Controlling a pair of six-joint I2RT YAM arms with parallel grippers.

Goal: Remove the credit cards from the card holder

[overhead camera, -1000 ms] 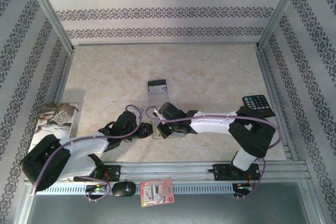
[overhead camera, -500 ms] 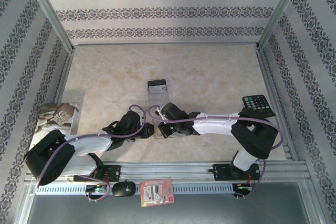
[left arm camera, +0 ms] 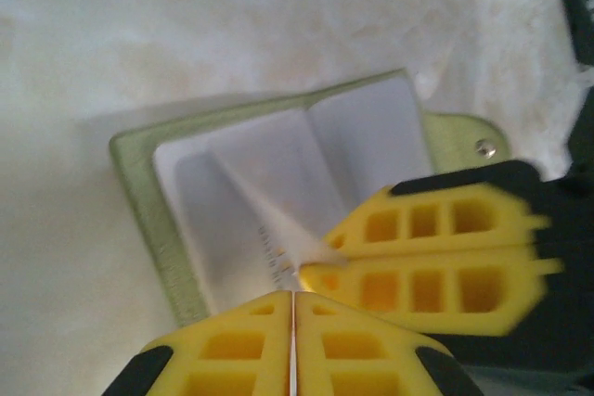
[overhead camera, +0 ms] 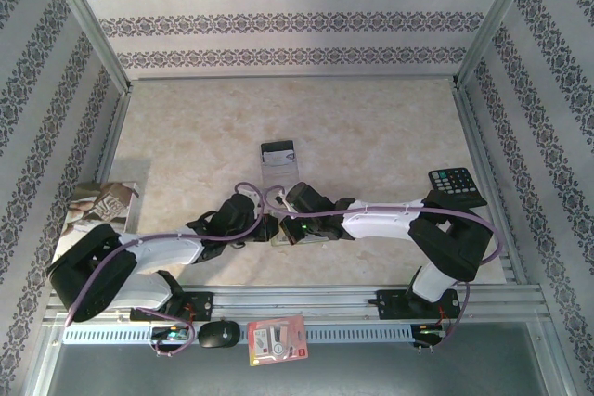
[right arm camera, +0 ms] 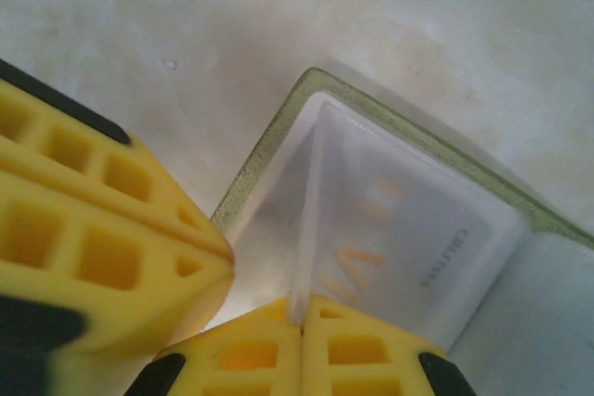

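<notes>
**Two closed hands at the open card holder**

Small print runs along the holder's pale pocket (left arm camera: 252,201) near its lower end, too blurred to read. The pocket's edge is thin and whitish, tilted up from the card holder (left arm camera: 139,206). Its narrow end runs to the right hand's tips; the left hand's yellow ribbed fingers are pressed together at the bottom of the left wrist frame.

In the right wrist view, faint orange letters and a line of small grey print show through the holder's frosted plastic pocket (right arm camera: 399,220); neither is legible. The holder lies spread open on the counter (overhead camera: 371,127), below centre in the overhead frame. It has a flat olive-green cover with a grainy edge, a rounded tab with a metal snap, and pale grey lining.

The right hand (right arm camera: 302,317) is closed too, its tips set against the pocket's raised edge; whether it pinches that edge I cannot tell.

Just above the holder in the overhead frame lie a blackish card (overhead camera: 277,148) with pale marks and, touching it, a translucent grey card (overhead camera: 279,174). The counter is pale marbled beige. A black calculator (overhead camera: 455,185) with keys sits at centre right, a book (overhead camera: 102,203) at centre left, and a red-and-white packet (overhead camera: 277,338) at the bottom edge.
</notes>
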